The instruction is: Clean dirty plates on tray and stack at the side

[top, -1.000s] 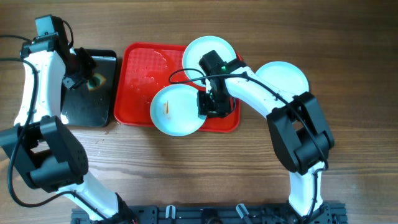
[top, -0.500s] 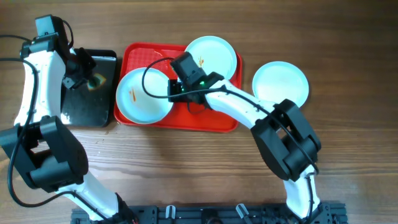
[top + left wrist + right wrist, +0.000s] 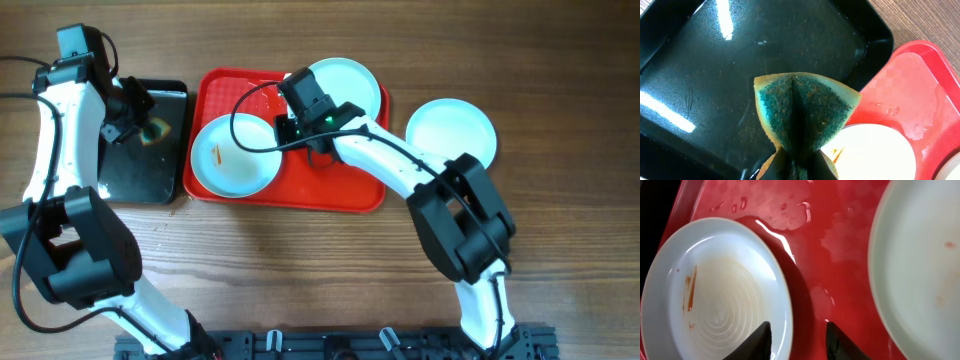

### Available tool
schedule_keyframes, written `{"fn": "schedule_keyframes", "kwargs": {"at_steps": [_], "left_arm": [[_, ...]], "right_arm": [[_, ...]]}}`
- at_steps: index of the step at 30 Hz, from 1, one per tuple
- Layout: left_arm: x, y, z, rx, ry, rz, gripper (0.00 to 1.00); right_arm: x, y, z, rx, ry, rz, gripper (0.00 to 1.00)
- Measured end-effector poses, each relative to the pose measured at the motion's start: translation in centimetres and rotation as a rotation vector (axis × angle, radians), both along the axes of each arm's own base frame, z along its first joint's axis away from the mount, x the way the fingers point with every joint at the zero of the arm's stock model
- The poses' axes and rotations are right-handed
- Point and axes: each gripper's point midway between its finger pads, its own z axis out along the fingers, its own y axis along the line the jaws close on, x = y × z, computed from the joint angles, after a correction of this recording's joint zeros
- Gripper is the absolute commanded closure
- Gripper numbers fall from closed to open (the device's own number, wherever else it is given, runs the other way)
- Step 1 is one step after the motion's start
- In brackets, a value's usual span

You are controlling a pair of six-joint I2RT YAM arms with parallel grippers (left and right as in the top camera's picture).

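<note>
On the left end of the red tray [image 3: 330,190] lies a pale plate [image 3: 235,155] with an orange smear. My right gripper [image 3: 287,133] stands open at its right rim; in the right wrist view the rim of that plate [image 3: 720,300] runs between the parted fingers of the gripper [image 3: 800,337]. A second plate [image 3: 345,85] sits at the tray's back right, also seen as a faintly smeared plate [image 3: 925,265]. A third plate [image 3: 450,135] rests on the table right of the tray. My left gripper [image 3: 800,162] is shut on a folded green sponge [image 3: 805,110] above the black tray [image 3: 715,75].
The smaller black tray [image 3: 140,170] lies just left of the red tray, its surface wet and shiny. Water droplets sit on the red tray floor [image 3: 840,255]. Bare wooden table [image 3: 300,270] stretches in front of both trays.
My right gripper dragged the smeared plate from the tray's front middle to its left end, and the rim is still between the gripper's parted fingers. The left arm has not moved.
</note>
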Motion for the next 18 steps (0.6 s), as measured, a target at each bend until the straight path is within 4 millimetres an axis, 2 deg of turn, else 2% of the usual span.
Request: {"fn": "schedule_keyframes", "kwargs": {"at_steps": [3,5,7,11,18], "left_arm": [[0.1,-0.3,0.0,0.000,0.000,-0.008,0.96],[0.1,-0.5,0.0,0.000,0.000,-0.011,0.96],[0.1,-0.5,0.0,0.000,0.000,-0.012,0.96],[0.1,-0.5,0.0,0.000,0.000,-0.012,0.96],[0.1,-0.5,0.0,0.000,0.000,-0.012,0.96]], "right_arm": [[-0.6,0.9,-3.0,-0.005,0.032,0.085,0.70],[-0.6,1.1,-3.0,0.004,0.028,0.100,0.80],[-0.7,1.2,-3.1,0.007,0.028,0.107,0.96],[-1.0,0.9,-3.3,0.015,0.083,0.037,0.96],[-2.1,-1.0,-3.8,-0.033,0.224,-0.139,0.96]]}}
